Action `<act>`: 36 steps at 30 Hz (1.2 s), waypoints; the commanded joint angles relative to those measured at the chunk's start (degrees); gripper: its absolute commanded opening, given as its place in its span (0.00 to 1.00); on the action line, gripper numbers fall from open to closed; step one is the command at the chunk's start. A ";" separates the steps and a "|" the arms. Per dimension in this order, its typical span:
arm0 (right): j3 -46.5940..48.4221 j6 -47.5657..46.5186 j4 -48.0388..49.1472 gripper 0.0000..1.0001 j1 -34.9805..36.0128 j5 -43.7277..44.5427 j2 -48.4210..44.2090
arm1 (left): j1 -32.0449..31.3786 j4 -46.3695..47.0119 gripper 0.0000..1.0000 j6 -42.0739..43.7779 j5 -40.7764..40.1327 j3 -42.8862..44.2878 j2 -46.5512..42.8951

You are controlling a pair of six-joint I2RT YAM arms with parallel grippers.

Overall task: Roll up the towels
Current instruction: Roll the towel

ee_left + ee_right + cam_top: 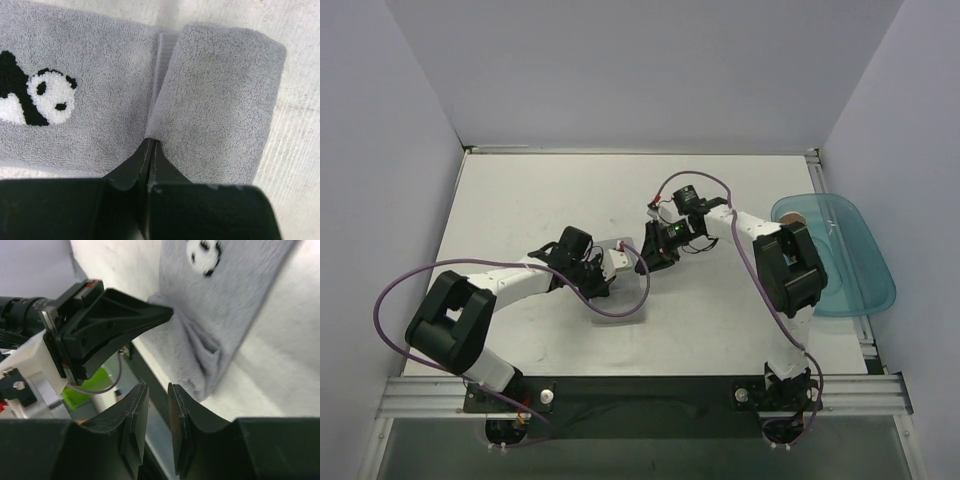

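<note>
Left wrist view: the left gripper (151,148) has its jaws pressed together on the edge of a turned-over end of the grey towel (110,105), which lies flat on the white table (520,200) near its centre. One short end is folded back over the towel, making a first soft turn. The rest stretches away flat, with an embroidered panda (47,97) facing up. Rolling of this towel appears to have just begun, with most of its length not yet rolled. The next move probably calls for carrying the pinched fold further over the flat part, keeping the turn tight and straight so it does not slump open. From its own wrist camera, the right gripper (157,407) hovers just beside the same folded end, its fingers a narrow gap apart with nothing between them. The two grippers sit very close, so crowding at that corner is the main risk. At the table's right edge sits a translucent teal tray (860,290), well apart from the towel. A small brown shape at its far end may be the other towel, but it is too small to tell.
</note>
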 commanded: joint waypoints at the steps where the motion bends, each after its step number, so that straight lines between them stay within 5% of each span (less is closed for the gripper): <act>1: -4.49 8.73 6.01 0.24 2.02 -6.05 -2.88 | 1.10 -0.32 0.00 0.36 0.77 1.87 1.35; 9: -7.84 13.58 11.55 0.23 7.02 -6.14 -1.48 | 1.98 -0.68 0.00 -0.35 1.56 2.75 1.97; 14: -7.75 12.08 11.03 0.17 6.42 1.57 3.00 | 3.47 -0.85 0.03 -0.26 2.88 2.57 1.53; 21: -5.20 10.50 8.13 0.13 5.01 5.28 9.51 | 7.95 -4.10 0.34 -0.26 7.10 3.10 -1.36; 28: -4.41 9.36 6.99 0.13 6.32 7.12 7.40 | 11.91 -12.62 0.45 1.24 10.09 4.68 -8.20; 32: -3.71 8.22 5.32 0.16 7.90 9.40 6.44 | 5.70 -12.89 0.59 0.97 4.67 2.15 -17.44; 36: -2.66 7.95 3.74 0.20 9.40 11.26 6.52 | -9.15 -13.33 0.64 -0.51 -11.68 0.47 -21.41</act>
